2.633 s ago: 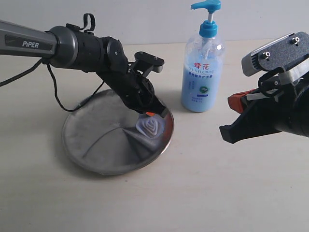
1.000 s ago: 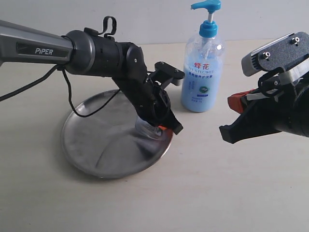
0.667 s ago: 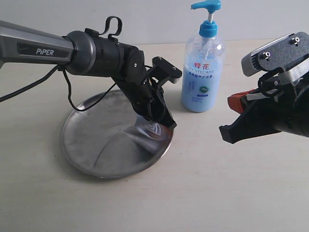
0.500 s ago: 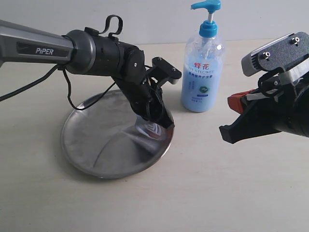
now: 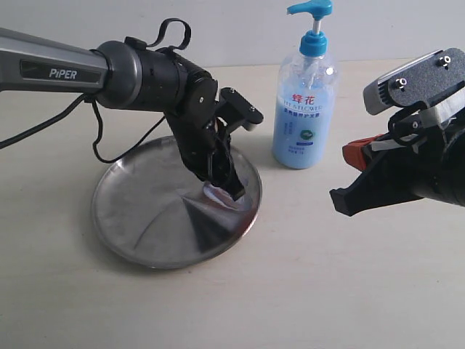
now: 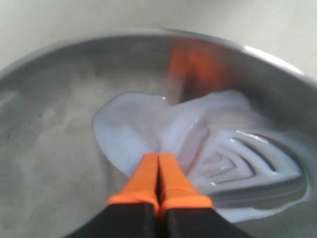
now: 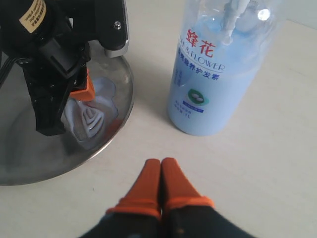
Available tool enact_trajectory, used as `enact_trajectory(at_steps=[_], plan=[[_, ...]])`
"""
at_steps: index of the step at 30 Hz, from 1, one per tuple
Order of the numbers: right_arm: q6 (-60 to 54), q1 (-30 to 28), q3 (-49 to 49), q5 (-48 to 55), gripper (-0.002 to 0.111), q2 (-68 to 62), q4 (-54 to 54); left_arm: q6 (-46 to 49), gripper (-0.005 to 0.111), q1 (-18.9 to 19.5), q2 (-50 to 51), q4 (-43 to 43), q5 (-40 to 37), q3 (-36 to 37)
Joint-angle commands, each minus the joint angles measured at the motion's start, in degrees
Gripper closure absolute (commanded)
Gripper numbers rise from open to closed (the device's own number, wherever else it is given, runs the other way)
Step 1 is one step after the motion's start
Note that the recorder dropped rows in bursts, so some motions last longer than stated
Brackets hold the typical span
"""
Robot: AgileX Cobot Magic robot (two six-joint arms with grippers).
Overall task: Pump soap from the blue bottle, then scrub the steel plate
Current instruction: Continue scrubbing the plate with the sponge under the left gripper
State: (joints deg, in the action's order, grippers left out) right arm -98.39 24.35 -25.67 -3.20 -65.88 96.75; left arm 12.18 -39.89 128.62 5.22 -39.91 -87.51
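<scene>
The steel plate (image 5: 138,218) lies left of centre, flat on the table. My left gripper (image 5: 227,187) reaches down into its right side, shut on a pale bluish ridged scrub pad (image 5: 216,195) pressed against the metal. In the left wrist view the shut orange fingertips (image 6: 158,157) pinch the pad (image 6: 148,129) flat on the plate (image 6: 49,148). No separate blob of soap can be picked out. The blue bottle (image 5: 305,116) stands upright just right of the plate. My right gripper (image 5: 350,156) hovers right of the bottle, shut and empty (image 7: 161,162).
The left arm's black cable (image 5: 98,138) loops over the plate's far left rim. In the right wrist view the bottle (image 7: 218,74) stands close ahead, with the plate (image 7: 29,168) and the left gripper (image 7: 81,91) beside it. Bare pale tabletop (image 5: 305,291) lies in front.
The left gripper has moved a little from the plate's right rim toward its middle, and its wrist has turned. The right arm and bottle have not moved.
</scene>
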Motion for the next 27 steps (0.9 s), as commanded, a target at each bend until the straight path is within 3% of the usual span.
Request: enact_trajectory(at_steps=[1,11,19,27], plan=[[-0.5,0.0,0.2,0.4,0.108,0.4,-0.4,-3.5,0.107,0.0,2.3,1.5,0.1,1.4],[-0.5,0.0,0.2,0.4,0.108,0.4,-0.4,-5.2,0.107,0.0,2.6,0.1,6.0,1.4],[-0.5,0.0,0.2,0.4,0.108,0.4,-0.4,-3.1,0.107,-0.2,2.8,-1.9,1.5,1.4],[-0.5,0.0,0.2,0.4,0.108,0.4,-0.4,7.4,0.107,-0.2,2.6,-13.2,-1.3,1.4]])
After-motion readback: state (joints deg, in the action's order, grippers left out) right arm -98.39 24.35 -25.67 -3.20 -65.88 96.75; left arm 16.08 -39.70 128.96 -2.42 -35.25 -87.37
